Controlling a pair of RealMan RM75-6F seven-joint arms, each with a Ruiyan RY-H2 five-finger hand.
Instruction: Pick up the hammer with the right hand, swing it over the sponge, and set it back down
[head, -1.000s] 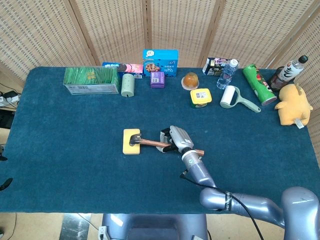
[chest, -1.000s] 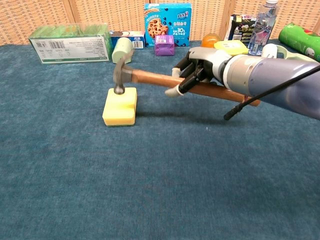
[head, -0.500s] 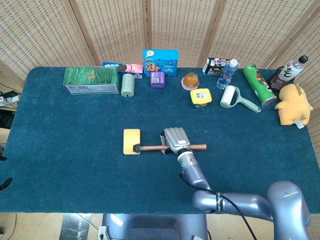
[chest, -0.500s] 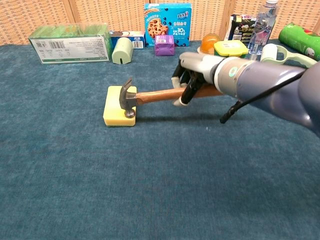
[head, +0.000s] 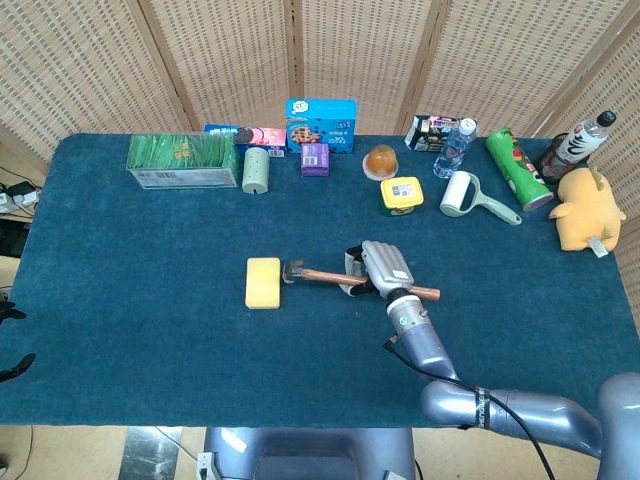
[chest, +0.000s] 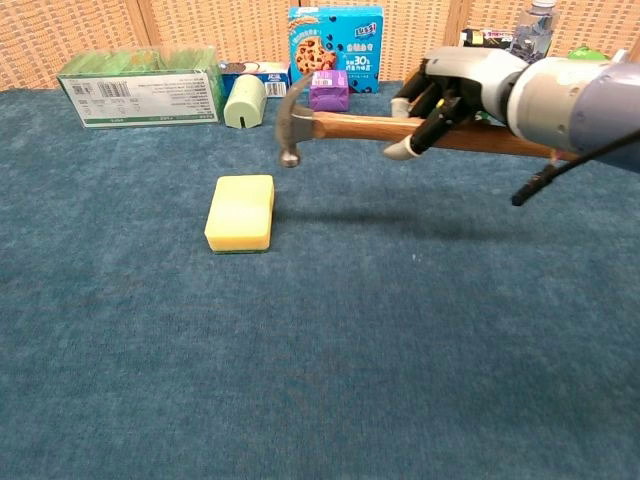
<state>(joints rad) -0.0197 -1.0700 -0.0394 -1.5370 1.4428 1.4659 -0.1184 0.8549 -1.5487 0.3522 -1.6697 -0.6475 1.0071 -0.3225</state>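
Right hand (chest: 440, 95) grips the hammer (chest: 330, 125) mid-handle, fingers wrapped tight; its head (head: 292, 272) hangs raised just right of the sponge (chest: 241, 212), clear of it.

The head view looks steeply down from above the robot's front edge, taking in the whole blue counter (head: 120, 300) out to the wicker screens (head: 90, 60) behind it; the chest view sits low and near, facing down at a slant across the same counter toward its far row of goods; both share the yellow sponge (head: 263, 282), the hammer (chest: 340, 125), the right hand (chest: 450, 85) and the cookie box (head: 321, 123) at the back
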